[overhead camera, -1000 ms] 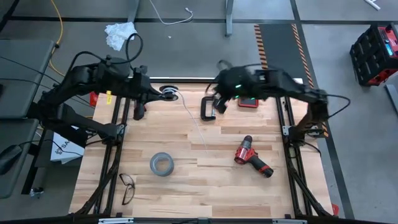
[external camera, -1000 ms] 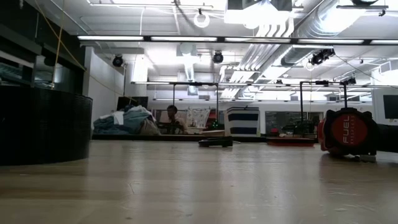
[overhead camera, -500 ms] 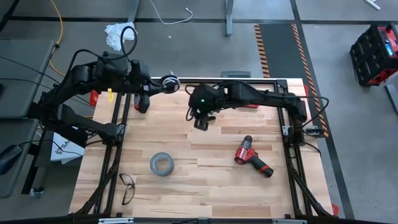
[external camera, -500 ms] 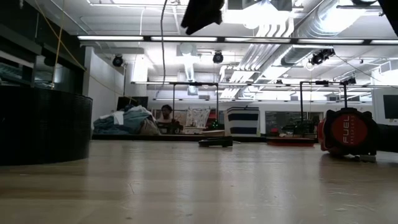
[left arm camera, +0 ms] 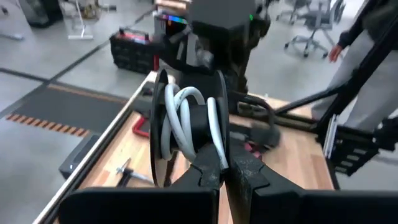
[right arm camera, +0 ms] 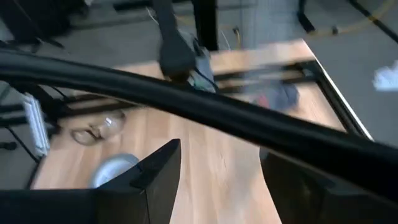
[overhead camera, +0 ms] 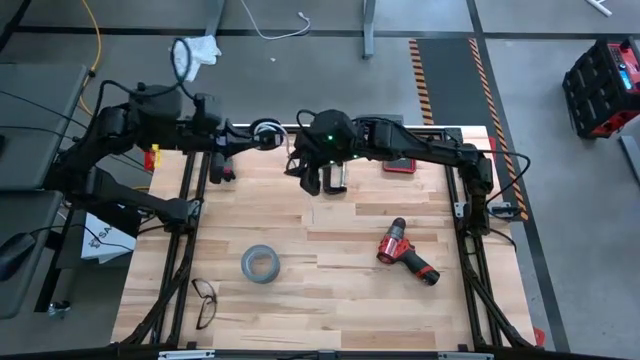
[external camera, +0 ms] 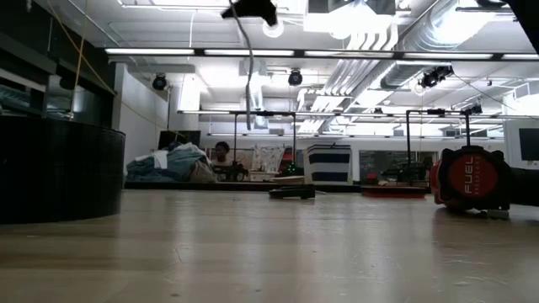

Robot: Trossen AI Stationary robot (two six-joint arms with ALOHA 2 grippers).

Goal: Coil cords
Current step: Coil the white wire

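The left gripper (left arm camera: 224, 171) clamps the black spool (left arm camera: 189, 127) (white cord (left arm camera: 180, 118) wound on it) above the table's (overhead camera: 330, 290) far edge; the right gripper (overhead camera: 322, 180), fingers apart, hovers just beside it, holding nothing.

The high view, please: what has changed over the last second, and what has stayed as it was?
The right gripper swung from near the black clamp toward the spool and opened. The white cord's loose end now hangs down beside the right gripper. The left gripper stays shut on the spool. Tape roll, drill and glasses are unmoved.
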